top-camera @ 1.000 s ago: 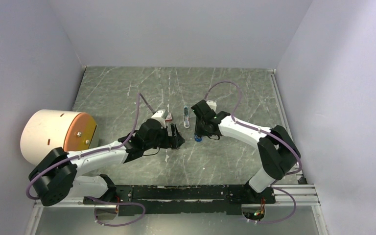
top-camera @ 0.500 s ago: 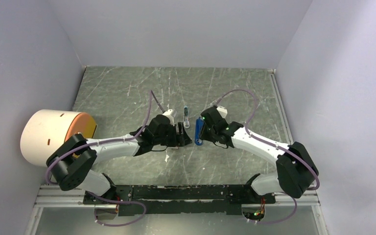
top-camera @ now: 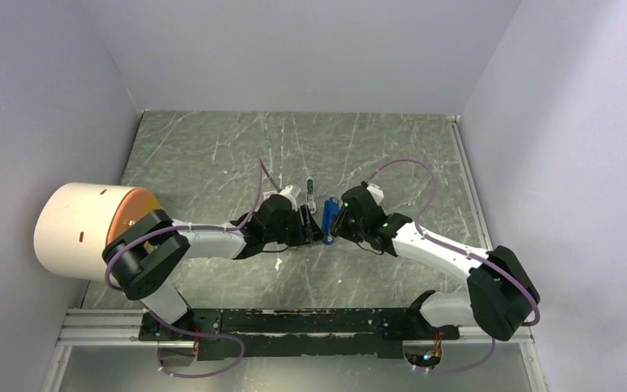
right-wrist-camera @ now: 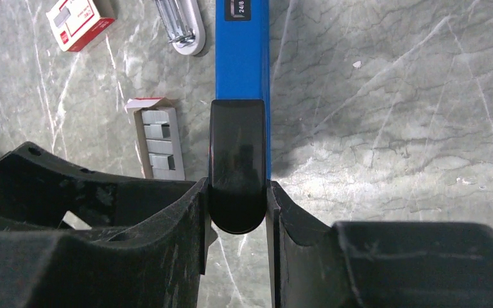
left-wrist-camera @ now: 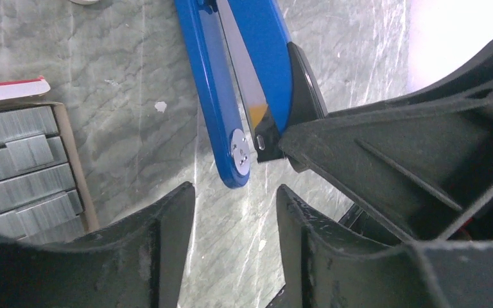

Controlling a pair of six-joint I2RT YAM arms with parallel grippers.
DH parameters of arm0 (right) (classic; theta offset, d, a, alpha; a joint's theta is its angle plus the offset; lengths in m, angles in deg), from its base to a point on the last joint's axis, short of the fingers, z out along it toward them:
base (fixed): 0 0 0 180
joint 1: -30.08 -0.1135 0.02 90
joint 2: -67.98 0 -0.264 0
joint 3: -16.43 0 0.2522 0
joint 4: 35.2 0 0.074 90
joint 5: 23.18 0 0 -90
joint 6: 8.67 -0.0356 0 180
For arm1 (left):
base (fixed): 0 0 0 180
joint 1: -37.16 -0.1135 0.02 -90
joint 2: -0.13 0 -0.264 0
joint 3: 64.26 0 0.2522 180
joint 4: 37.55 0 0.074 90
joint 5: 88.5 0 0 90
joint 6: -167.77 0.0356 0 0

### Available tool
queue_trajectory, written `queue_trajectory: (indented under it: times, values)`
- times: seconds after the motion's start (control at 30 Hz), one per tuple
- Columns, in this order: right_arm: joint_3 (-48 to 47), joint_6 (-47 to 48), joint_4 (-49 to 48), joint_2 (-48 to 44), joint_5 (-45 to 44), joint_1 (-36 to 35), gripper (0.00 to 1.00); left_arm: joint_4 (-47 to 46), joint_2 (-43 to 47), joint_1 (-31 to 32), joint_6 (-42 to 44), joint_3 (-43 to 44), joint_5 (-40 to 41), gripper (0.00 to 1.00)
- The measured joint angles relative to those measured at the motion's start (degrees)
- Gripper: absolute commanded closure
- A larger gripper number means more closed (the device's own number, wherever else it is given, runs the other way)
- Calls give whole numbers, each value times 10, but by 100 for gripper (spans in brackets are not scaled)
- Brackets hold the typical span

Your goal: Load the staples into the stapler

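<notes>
- Two arms reach in from the near edge and meet over the middle of the table. A large white cylinder with an orange face stands at the near left.
- Right gripper: clamped on the black front cap of the stapler, one finger on each side of the cap.
- Stapler: the blue body runs straight away from the right gripper. The left wrist view shows it hinged partly open, with a grey metal rail between the two blue arms.
- Left gripper: jaws parted at a moderate gap, with nothing between them. The stapler's front end sits just beyond the fingertips.
- Staples: grey strips lie in an open tray with a red-and-white flap. The tray rests on the table beside the left gripper, apart from the stapler.
- Farther out, in the right wrist view: a pale piece with a chrome insert lies just left of the stapler's far end. A red-and-white box lies further left.
</notes>
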Motion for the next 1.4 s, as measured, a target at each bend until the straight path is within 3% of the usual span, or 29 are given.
queue_trajectory:
  times: [0.2, 0.4, 0.57, 1.4]
  values:
    - [2, -1, -1, -6, 9, 0, 85, -37, -27, 2, -10, 0, -4, 64]
    - [2, -1, -1, -6, 12, 0, 85, -56, -51, 2, -12, 0, -9, 74]
    - [2, -1, 5, -10, 7, 2, 85, -56, -58, 3, -5, 10, -16, 95]
    - [-104, 79, 139, -22, -100, 19, 83, -80, -108, 25, 27, 18, -19, 91]
